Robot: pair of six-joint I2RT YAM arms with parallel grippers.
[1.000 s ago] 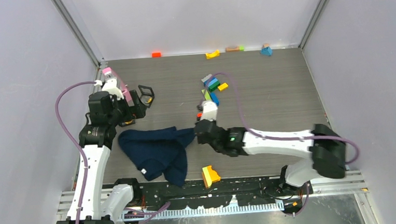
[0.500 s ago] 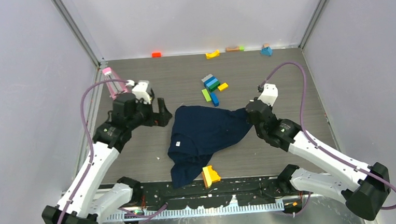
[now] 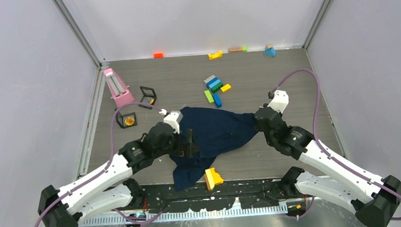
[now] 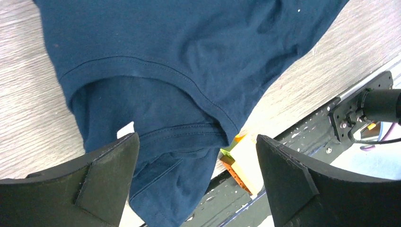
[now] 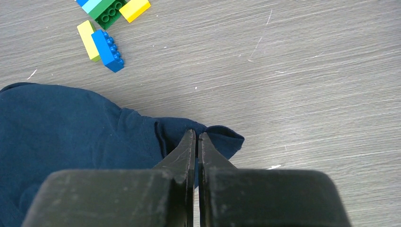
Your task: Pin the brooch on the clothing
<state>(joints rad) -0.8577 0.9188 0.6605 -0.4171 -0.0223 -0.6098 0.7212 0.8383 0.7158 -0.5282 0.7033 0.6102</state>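
The clothing (image 3: 218,133), a dark navy T-shirt, lies crumpled at the table's middle, its lower end reaching the near edge. My right gripper (image 3: 256,124) is shut on its right-hand edge; in the right wrist view the closed tips (image 5: 196,138) pinch a fold of the clothing (image 5: 71,127). My left gripper (image 3: 189,146) hovers open over the shirt's left part. In the left wrist view the clothing (image 4: 189,61) and its white label (image 4: 126,129) lie below the gripper (image 4: 196,182), nothing between its fingers. The brooch (image 3: 128,120), small and orange-gold, sits in a black frame at the left.
A yellow wedge block (image 3: 212,177) lies at the near edge beside the shirt's lower end, also in the left wrist view (image 4: 243,161). A pink stand (image 3: 117,87) and a second black frame (image 3: 147,94) with a small orange-yellow piece in it are at the left. Coloured bricks (image 3: 214,89) lie behind the shirt; more along the back wall.
My left arm has swung from the far left down over the shirt's left part, uncovering the pink stand and black frames. The right gripper dragged the shirt rightward, spreading it out.
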